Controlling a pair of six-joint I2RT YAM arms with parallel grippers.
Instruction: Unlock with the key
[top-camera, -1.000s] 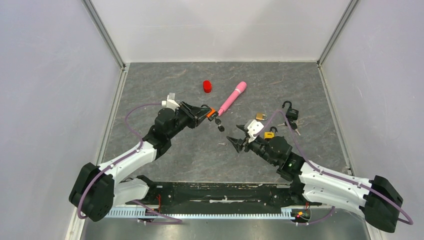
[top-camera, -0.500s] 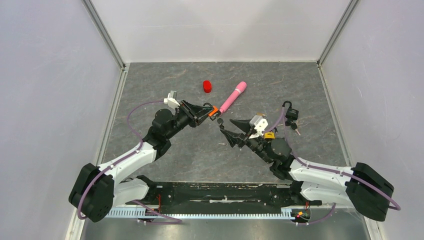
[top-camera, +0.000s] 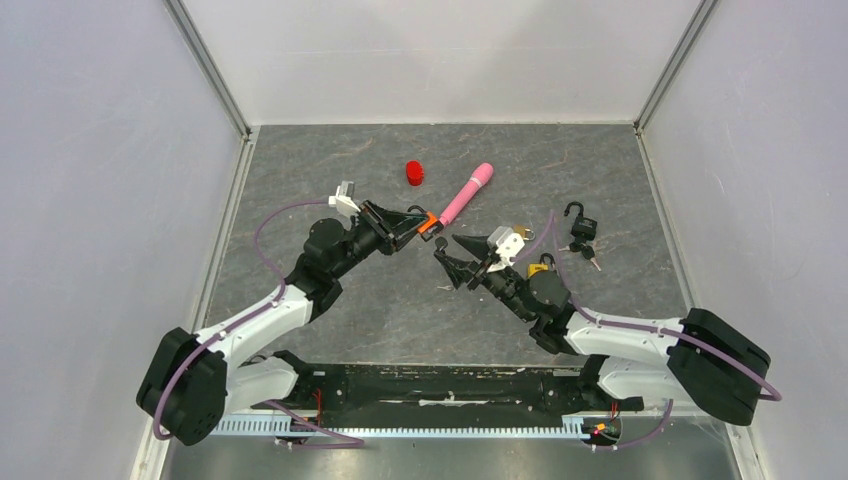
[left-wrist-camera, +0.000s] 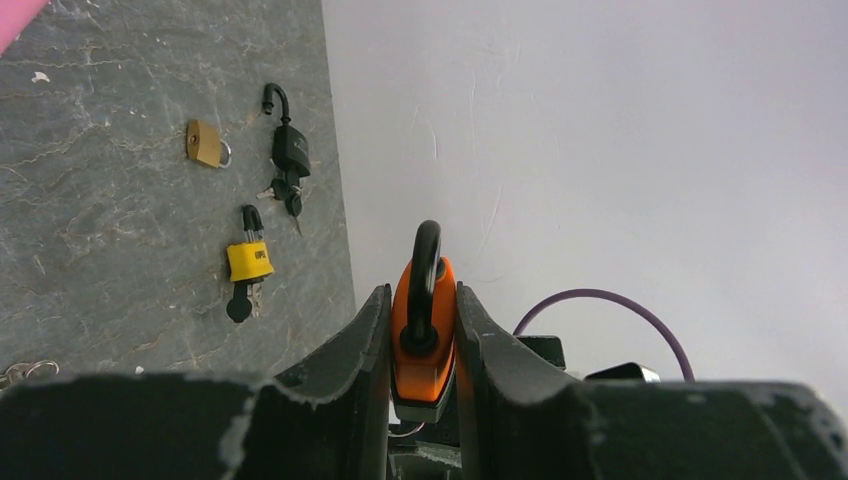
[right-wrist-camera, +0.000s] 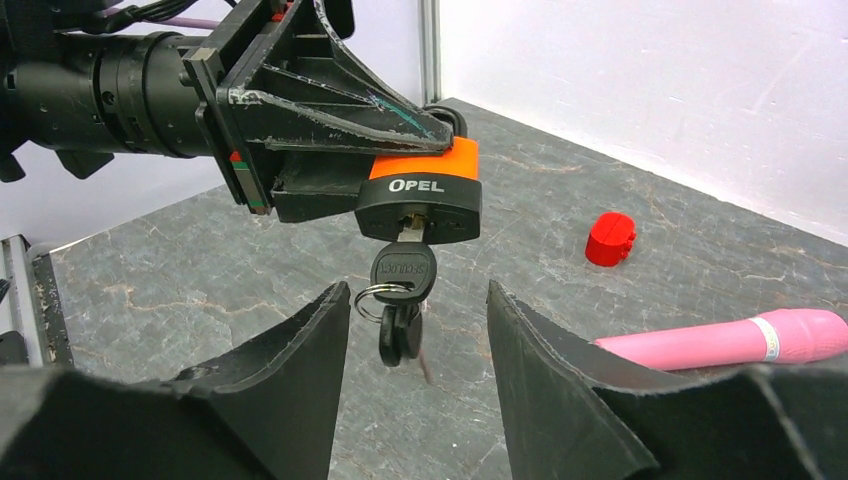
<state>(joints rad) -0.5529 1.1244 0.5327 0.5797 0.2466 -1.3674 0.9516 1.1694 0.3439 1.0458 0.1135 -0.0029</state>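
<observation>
Right gripper (right-wrist-camera: 417, 292) now forward, astride the key (right-wrist-camera: 402, 272).

With the left arm (top-camera: 262, 313), reaches from the near-left base up and to the right, forearm raised. At the left pincer (left-wrist-camera: 423, 300), clamps both fingers (left-wrist-camera: 368, 340) flat against the sides of a padlock (left-wrist-camera: 423, 335), held aloft. With the right arm (top-camera: 620, 335), stretches leftward, well above the table, wrist aimed at the left pincer. At the right pincer (right-wrist-camera: 415, 295), holds jaws apart, gripping nothing, tips close under the padlock.
</observation>
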